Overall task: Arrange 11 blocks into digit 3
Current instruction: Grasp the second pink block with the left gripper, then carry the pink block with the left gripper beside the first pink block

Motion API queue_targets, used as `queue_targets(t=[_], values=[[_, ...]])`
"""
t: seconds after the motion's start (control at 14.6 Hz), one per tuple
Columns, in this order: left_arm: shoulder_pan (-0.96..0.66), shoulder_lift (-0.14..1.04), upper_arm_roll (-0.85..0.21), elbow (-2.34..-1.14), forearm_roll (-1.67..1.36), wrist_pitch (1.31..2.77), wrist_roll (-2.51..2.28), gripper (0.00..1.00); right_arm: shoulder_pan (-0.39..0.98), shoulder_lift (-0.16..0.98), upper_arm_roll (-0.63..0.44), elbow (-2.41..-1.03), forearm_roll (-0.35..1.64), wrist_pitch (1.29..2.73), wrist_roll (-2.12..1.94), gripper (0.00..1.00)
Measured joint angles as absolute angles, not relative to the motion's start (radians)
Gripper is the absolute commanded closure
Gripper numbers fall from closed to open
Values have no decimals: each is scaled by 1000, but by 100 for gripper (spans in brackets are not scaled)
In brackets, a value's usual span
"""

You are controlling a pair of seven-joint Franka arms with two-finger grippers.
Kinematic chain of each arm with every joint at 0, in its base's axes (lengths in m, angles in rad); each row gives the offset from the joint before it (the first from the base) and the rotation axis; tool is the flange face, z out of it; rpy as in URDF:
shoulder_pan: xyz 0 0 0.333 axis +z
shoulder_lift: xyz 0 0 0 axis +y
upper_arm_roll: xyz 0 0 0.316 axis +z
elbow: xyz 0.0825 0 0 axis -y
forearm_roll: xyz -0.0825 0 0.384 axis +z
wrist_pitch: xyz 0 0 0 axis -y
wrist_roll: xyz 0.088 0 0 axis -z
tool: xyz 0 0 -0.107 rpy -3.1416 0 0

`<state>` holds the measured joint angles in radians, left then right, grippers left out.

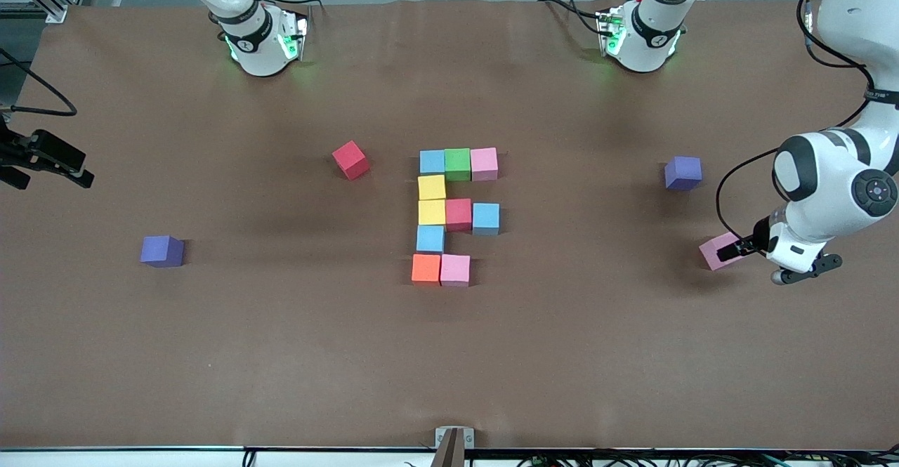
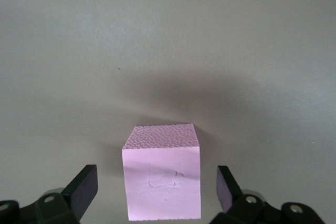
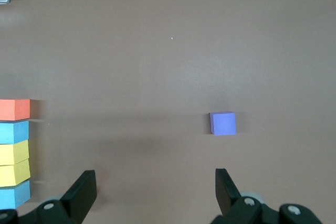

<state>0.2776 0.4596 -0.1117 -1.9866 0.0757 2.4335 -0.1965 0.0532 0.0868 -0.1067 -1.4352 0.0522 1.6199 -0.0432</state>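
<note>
A loose pink block (image 1: 716, 253) (image 2: 161, 174) lies on the table toward the left arm's end. My left gripper (image 1: 741, 248) (image 2: 157, 177) is above it, open, with a gap between each finger and the block. At mid-table several touching blocks (image 1: 431, 212) form a blocky figure. Its farthest row is light blue, green and pink (image 1: 484, 163). Its nearest row is orange (image 1: 425, 268) (image 3: 14, 109) and pink (image 1: 455, 270). My right gripper (image 3: 156, 179) hangs open and empty high over the table, at the left edge of the front view.
A red cube (image 1: 350, 159) sits apart from the figure toward the right arm's end. One purple cube (image 1: 683, 173) lies near the left arm, farther from the camera than the loose pink block. Another purple cube (image 1: 161, 251) (image 3: 223, 123) lies toward the right arm's end.
</note>
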Motion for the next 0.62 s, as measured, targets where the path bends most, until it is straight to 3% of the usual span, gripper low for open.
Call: queue_targets(t=[0.21,0.34,0.62], values=[[281,484,-111,-1977,76,2434,-197,7,53,87,-107,-1435,52,1620,-43,0],[281,493,-111,-1974,76,2434,-197,18,53,87,-107,-1435,52,1620,-43,0],[279,507,-112,-1961,76,2434,-237,78,53,87,-107,-1435,52,1620,-43,0]])
